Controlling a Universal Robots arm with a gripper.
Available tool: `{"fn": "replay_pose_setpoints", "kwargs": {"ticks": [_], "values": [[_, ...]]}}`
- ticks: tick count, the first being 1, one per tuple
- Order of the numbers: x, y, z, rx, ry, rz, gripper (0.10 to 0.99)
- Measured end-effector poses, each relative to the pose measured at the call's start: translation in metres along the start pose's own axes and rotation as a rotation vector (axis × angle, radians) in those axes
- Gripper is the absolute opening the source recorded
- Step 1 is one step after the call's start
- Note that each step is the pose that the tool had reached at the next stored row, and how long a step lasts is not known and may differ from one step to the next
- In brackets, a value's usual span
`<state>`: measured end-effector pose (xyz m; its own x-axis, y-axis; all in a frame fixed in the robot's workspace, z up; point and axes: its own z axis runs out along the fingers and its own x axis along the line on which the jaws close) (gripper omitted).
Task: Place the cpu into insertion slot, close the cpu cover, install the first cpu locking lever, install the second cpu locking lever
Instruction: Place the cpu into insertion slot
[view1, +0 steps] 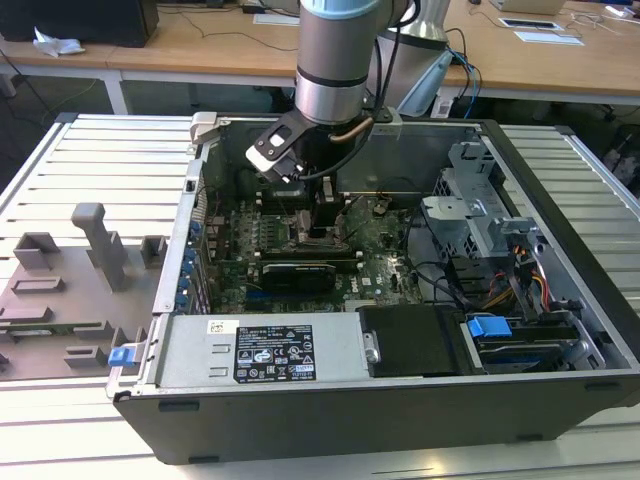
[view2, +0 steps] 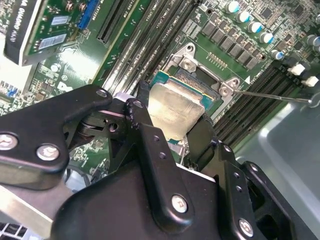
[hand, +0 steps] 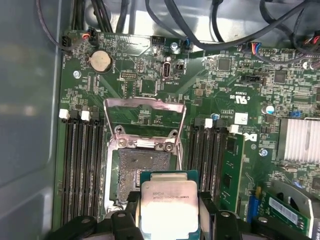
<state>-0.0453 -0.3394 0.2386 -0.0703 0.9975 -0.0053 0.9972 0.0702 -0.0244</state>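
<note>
Reaching into the computer case (view1: 400, 420) from twelve o'clock in the exterior view, the arm (view1: 335, 60) hung over the motherboard (hand: 220, 90). The gripper (hand: 167, 216) pinched the cpu (hand: 167, 205) by two edges, partly over the insertion slot (hand: 140, 165), not yet seated; nothing looked finished. The first wrist view gave the cpu cover (hand: 145, 104) raised open; the second wrist view gave a thin lever rod (view2: 270, 95) swung free.
</note>
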Motion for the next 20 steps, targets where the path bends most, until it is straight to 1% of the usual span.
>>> {"fn": "replay_pose_setpoints", "kwargs": {"ticks": [2,9,14,20], "values": [[0.0000,0.0001,0.0020,0.000,0.0001,0.000,0.545],[0.0001,0.0001,0.0023,0.000,-0.0003,0.000,0.545],[0.0001,0.0001,0.0043,0.000,-0.0002,0.000,0.545],[0.0001,0.0003,0.0103,0.000,-0.0008,0.000,0.545]]}}
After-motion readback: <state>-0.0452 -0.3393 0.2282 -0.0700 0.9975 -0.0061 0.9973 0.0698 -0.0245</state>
